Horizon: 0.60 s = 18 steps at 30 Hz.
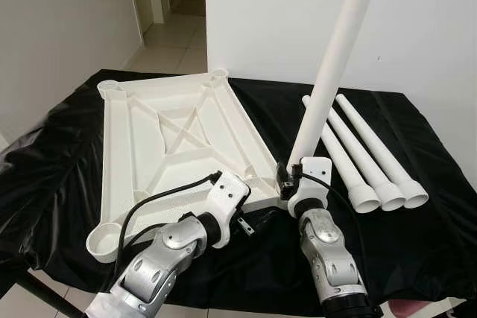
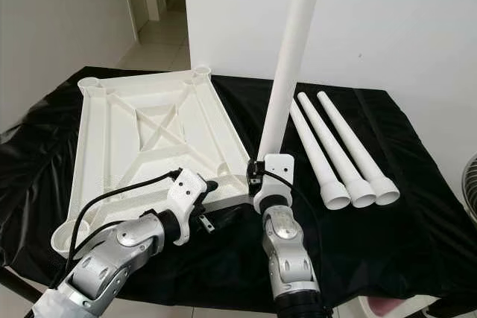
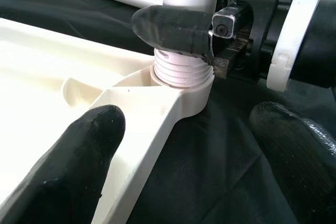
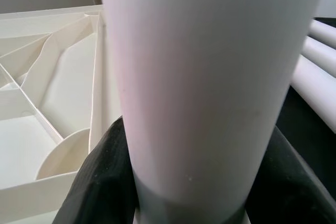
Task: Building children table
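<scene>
Right gripper (image 1: 287, 178) jaws clamp leg (image 1: 333, 59) upright in tabletop (image 1: 168, 139) corner socket (image 3: 181, 85); left gripper (image 1: 242, 223) jaws open

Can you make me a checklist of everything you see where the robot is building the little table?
Surface: black cloth covering the work table.
Job's things: white tabletop lying upside down; one white leg standing in its near corner socket, threads still showing; three spare legs lying side by side.
Clutter: nothing seen.
Grippers: right gripper shut on the leg's base; left gripper open, straddling the tabletop's edge.
Cables: black cable along the left arm.
Surroundings: white wall, tiled hallway.
</scene>
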Tool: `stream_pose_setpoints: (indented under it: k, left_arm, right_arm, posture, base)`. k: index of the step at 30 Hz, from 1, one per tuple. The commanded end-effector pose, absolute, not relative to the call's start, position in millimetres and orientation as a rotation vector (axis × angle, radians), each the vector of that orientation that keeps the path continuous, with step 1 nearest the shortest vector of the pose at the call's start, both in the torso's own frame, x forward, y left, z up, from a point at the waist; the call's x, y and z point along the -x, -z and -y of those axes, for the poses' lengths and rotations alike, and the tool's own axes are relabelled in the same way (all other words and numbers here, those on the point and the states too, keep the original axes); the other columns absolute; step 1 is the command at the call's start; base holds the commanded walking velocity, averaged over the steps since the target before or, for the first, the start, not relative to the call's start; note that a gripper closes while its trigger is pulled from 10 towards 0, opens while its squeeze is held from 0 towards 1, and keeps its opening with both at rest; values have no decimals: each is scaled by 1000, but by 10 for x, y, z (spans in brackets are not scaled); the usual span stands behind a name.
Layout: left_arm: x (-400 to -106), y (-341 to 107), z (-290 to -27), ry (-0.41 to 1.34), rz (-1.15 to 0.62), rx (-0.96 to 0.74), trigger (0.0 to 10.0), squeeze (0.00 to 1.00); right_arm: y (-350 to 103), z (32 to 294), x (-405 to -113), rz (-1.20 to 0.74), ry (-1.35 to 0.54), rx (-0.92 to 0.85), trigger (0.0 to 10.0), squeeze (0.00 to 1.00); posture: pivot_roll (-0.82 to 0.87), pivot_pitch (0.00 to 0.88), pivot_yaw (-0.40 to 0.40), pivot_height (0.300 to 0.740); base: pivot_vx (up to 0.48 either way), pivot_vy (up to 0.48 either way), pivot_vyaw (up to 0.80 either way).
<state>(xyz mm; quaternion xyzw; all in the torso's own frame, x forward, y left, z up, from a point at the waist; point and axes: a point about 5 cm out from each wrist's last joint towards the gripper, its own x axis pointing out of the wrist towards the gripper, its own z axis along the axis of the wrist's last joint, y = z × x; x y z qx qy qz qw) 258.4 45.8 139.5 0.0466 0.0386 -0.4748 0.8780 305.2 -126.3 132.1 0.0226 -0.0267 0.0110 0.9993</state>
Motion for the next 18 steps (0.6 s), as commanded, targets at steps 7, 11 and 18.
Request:
stream_pose_setpoints:
  k: [7,11,18]
  left_arm:
    - [-2568,-1378,-448,1035,-99,-91,10000,0]
    - [-2565,-1369,-451,1035,-104,-90,10000,0]
    - [-2578,-1340,-458,1033,-122,-92,10000,0]
  right_arm:
    - [-1318,1453,-2980,86,47,-56,10000,1000]
    - [-1325,1479,-2872,118,0,-65,10000,1000]
    - [-1299,1509,-2643,134,-69,-73,10000,0]
  posture:
    - [-13,4,8,740]
    - [-18,1,10,740]
    - [-31,1,14,740]
  base:
    - [0,0,0]
    - [0,0,0]
    - [0,0,0]
